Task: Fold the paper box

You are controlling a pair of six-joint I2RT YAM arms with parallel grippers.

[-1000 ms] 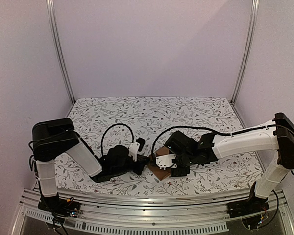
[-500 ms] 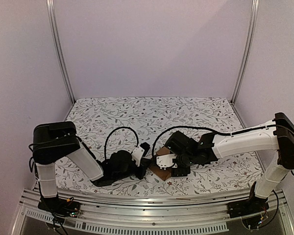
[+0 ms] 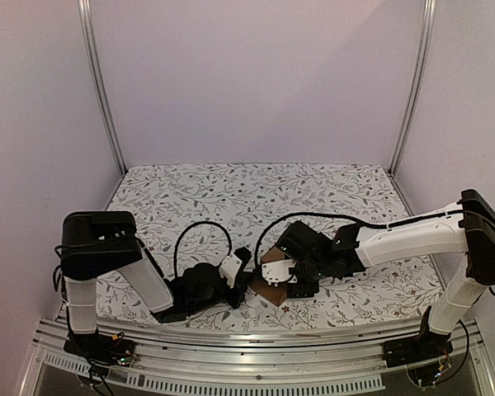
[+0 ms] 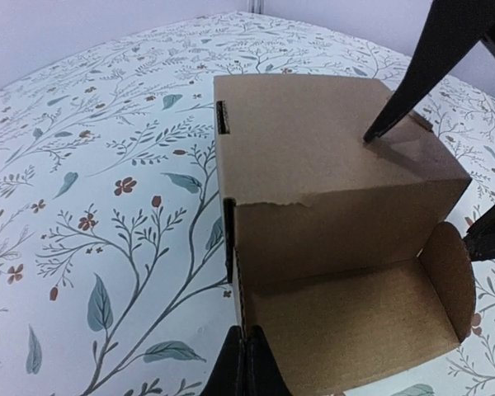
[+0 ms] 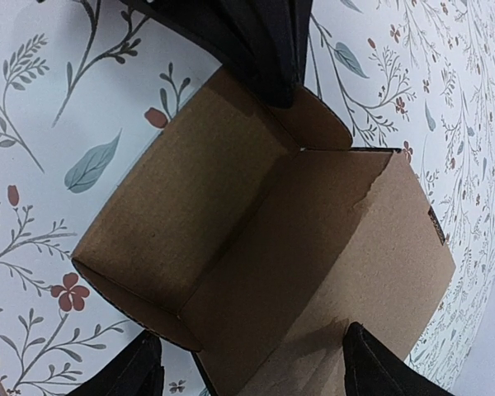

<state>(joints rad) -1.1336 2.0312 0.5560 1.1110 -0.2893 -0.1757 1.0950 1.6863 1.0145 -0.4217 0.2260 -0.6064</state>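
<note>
The paper box (image 3: 270, 279) (image 4: 330, 198) (image 5: 272, 239) is lying near the worktop's (image 3: 231, 190) front edge, with most of the floral surface stretching behind it. The left hand (image 3: 244, 285) (image 4: 246, 370), its tips pressing together, is meeting the flap's edge. The right hand (image 3: 285, 279) (image 5: 256, 375), spread wide, is straddling the box.

Left fingers (image 4: 229, 381) pressed together, right fingers (image 5: 378, 370) spread wide

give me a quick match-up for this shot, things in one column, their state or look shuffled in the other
Things:
1 left jaws
2 right jaws
3 paper box
4 table cover

States:
a floral print
b spread apart, one finger on either side of the box
c brown, one end open
d shut

Pairs: 1-d, 2-b, 3-c, 4-a
</note>
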